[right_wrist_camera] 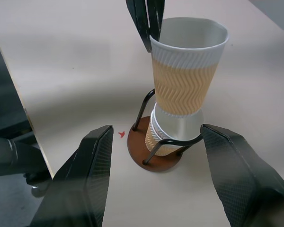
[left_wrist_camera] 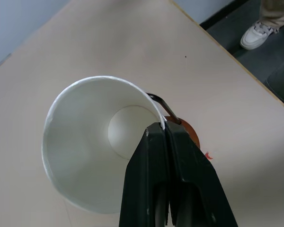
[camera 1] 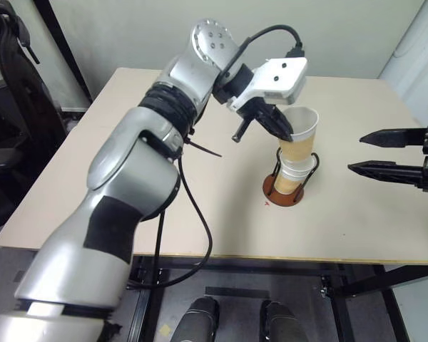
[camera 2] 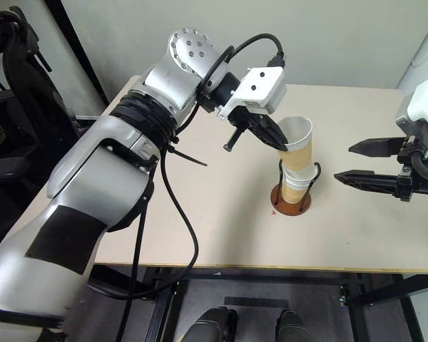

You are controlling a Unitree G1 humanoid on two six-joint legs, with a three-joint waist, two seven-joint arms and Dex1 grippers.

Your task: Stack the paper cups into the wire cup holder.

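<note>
Beige table (camera 1: 128,164) carries the work near its centre, with wide bare surface on all sides and the front edge well clear. Wire cup holder (right_wrist_camera: 154,153) stands upright with cups nested between its loops. Left gripper (camera 2: 274,139) is clamped on the rim of the top paper cup (right_wrist_camera: 184,75), partly seated in the stack. Right gripper (camera 1: 364,153) waits beside, spread and empty. Judgement: cups are light, thin-walled and crush easily; pinch at the rim only.

The top cup (right_wrist_camera: 187,71) is hiding the nested cups (right_wrist_camera: 173,130) below it, so their number is staying unclear.
</note>
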